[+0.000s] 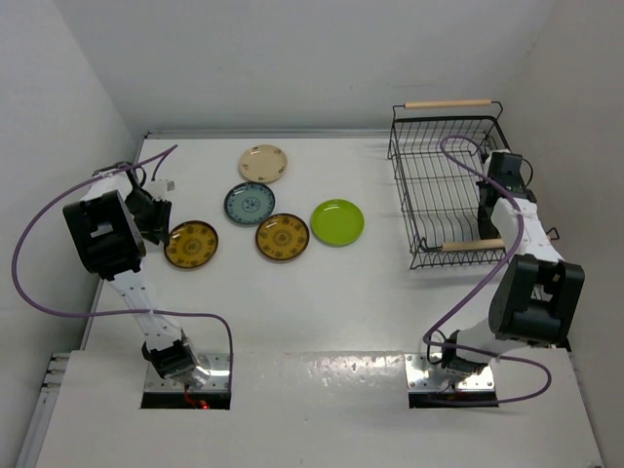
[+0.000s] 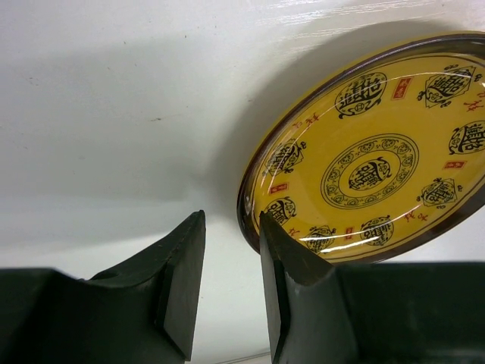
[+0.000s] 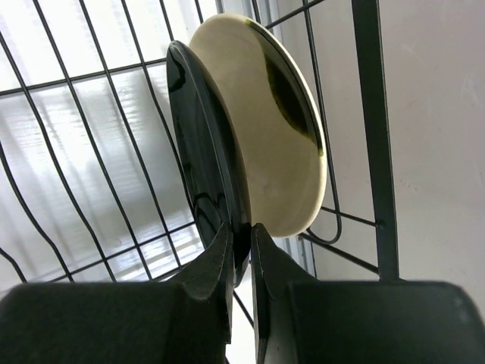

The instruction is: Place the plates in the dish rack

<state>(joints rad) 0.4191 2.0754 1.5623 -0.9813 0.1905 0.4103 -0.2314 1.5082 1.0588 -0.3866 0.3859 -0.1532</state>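
Five plates lie on the table: beige (image 1: 262, 163), blue patterned (image 1: 250, 204), lime green (image 1: 337, 222) and two brown-and-yellow ones (image 1: 191, 244) (image 1: 283, 237). My left gripper (image 1: 154, 222) is open just left of the left brown-and-yellow plate (image 2: 371, 174). Its jaws (image 2: 232, 220) hold nothing, and the right finger is at the plate's rim. My right gripper (image 1: 497, 185) reaches into the dish rack (image 1: 429, 146). It is shut (image 3: 241, 227) on the rim of the black plate (image 3: 197, 152), which stands on edge against the cream plate with a dark patch (image 3: 265, 129).
White walls close in the table on the left, back and right. The rack's wooden handles (image 1: 448, 103) (image 1: 473, 245) lie at its far and near ends. Purple cables loop from both arms.
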